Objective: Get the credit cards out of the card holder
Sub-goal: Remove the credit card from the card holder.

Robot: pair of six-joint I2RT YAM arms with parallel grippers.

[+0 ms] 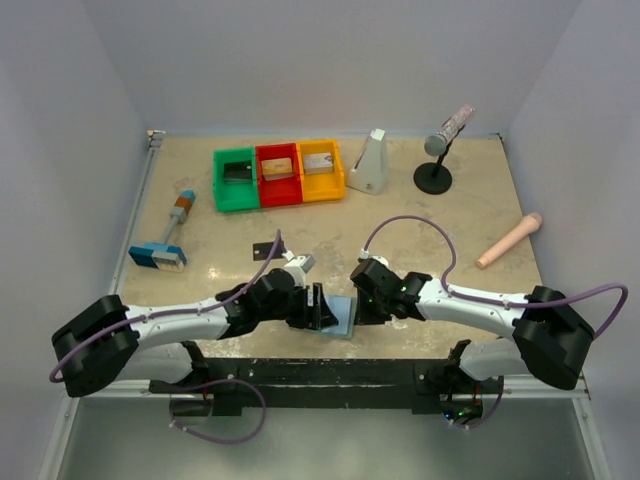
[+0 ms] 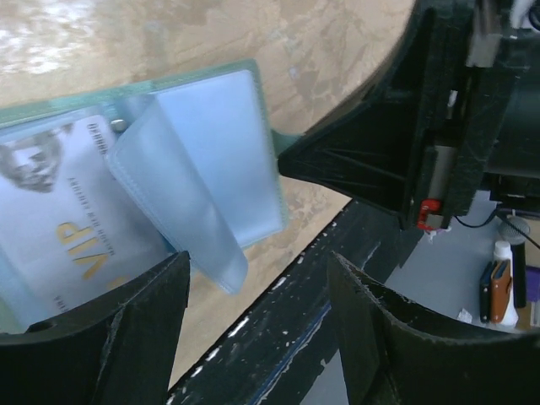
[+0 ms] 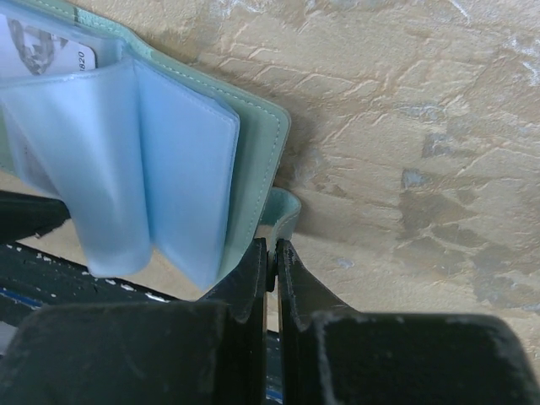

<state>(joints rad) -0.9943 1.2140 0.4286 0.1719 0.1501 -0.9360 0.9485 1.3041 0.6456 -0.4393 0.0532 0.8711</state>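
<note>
Right wrist view is showing the right pincer [image 3: 272, 253] nipping the card holder [image 3: 261, 160] only by its tab, left pincer [image 2: 257, 274] gaping wide; any pull is risking a slip

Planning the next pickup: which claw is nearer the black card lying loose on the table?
Left. The left claw sits right of the black card, closer to the robot; the right claw is farther right, shut on the card holder tab.
</note>
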